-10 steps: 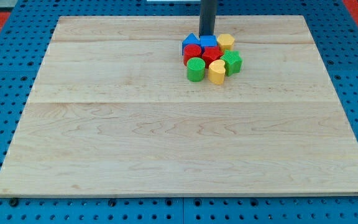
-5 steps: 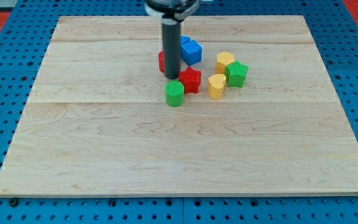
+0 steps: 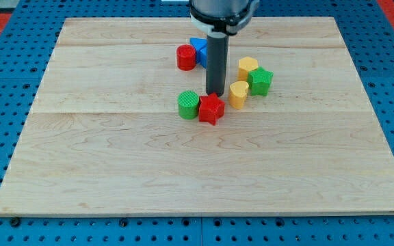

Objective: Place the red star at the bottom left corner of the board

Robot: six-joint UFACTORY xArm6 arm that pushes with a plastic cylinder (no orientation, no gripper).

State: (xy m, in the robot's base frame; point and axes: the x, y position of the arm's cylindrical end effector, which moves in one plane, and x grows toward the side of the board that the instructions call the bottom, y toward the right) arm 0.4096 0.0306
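Red star (image 3: 211,108) sits just above the worktop's (image 3: 115,171) centre, touching a green cylinder (image 3: 189,104) on its left. My tip (image 3: 215,93) stands right behind it — no gripper here. Upper right: yellow heart-shaped block (image 3: 238,94), green star (image 3: 260,80).

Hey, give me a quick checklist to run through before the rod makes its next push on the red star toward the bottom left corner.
1. My tip placed behind the red star-shaped block: ok, it sits right at the star's upper edge, slightly to the view's right.
2. Actual contact between tip and star: cannot tell.
3. Push line free of other blocks: not ok, the green cylinder block sits right against the star's left side, toward the corner.
4. Wooden board between star and bottom left corner: ok, no blocks lie on it.
5. Yellow heart-shaped block apart from the star: ok, a small gap shows.
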